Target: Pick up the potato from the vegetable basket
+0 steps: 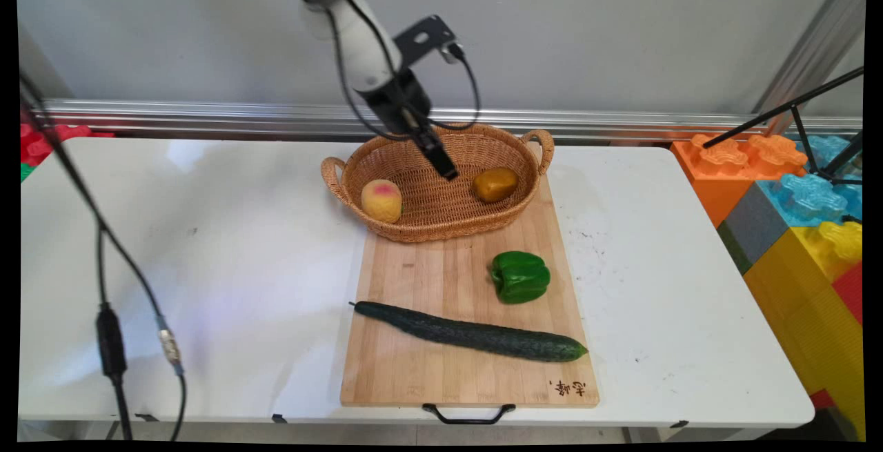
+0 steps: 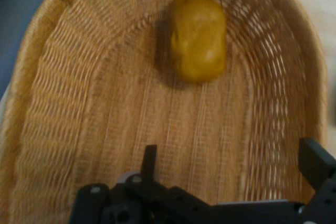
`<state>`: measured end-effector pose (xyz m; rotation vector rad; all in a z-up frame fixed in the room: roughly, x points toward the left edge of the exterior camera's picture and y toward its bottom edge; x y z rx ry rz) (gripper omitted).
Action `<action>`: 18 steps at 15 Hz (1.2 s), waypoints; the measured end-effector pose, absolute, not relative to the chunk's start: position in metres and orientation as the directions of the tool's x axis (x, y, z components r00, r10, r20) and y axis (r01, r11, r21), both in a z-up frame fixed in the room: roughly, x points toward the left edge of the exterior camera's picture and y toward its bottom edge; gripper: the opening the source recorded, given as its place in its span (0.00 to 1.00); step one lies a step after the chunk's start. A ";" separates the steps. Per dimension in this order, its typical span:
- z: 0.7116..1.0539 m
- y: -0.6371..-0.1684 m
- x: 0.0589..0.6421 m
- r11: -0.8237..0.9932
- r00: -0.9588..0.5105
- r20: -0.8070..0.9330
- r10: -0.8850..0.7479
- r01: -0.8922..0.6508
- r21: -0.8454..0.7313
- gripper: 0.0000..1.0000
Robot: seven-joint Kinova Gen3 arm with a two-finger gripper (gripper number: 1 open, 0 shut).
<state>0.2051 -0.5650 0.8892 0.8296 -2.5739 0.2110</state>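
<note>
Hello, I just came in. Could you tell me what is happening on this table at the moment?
A white robot arm holds its black gripper open and empty over a wicker basket, nearest a yellow-brown potato lying in the basket's right end. A peach lies in the left end. The basket sits at the far end of a wooden cutting board, partly on it. A green bell pepper and a long cucumber lie on the board, nearer the camera.

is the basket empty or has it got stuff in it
Not empty. The wicker basket holds a peach at one end and a brownish-yellow potato-like item at the other.
</note>
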 end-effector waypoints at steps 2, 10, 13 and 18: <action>0.873 -0.578 0.194 0.799 -0.712 0.448 -0.541 -0.601 0.008 1.00; 0.805 -0.621 0.161 0.766 -0.646 0.482 -0.592 -0.637 0.087 1.00; 0.789 -0.633 0.153 0.766 -0.636 0.497 -0.591 -0.635 0.098 1.00; 0.773 -0.647 0.142 0.807 -0.666 0.527 -0.528 -0.586 0.068 0.00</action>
